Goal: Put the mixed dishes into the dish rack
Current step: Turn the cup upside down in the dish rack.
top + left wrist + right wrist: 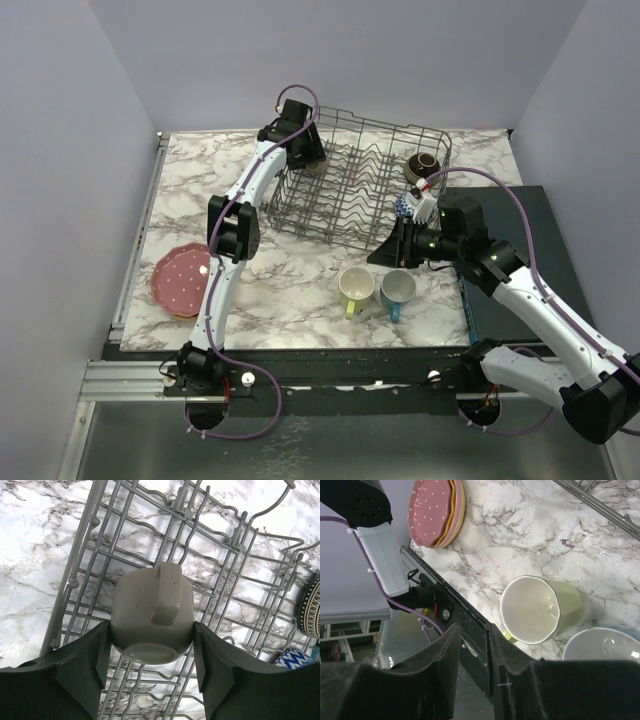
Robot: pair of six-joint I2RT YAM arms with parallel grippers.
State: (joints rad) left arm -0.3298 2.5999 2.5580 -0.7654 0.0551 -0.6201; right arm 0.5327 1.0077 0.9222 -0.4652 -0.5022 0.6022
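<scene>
Grey-beige mug (150, 615) is clamped base-up between the fingers of my left gripper (150, 641), handle facing the wrist camera, hanging over the left end of the dish rack (77, 555). Its long axis points down into the tines, so I judge a straight drop seats it. My right gripper (475, 650), jaws slightly parted and empty, hovers nearer the pale yellow mug (540, 610) and blue mug (605, 647).

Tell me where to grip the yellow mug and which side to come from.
Pinch its wall at the rim, coming straight down, on the left side. The yellow mug stands upright with its mouth open, the blue mug crowds its right and the handle points to the near edge.
</scene>
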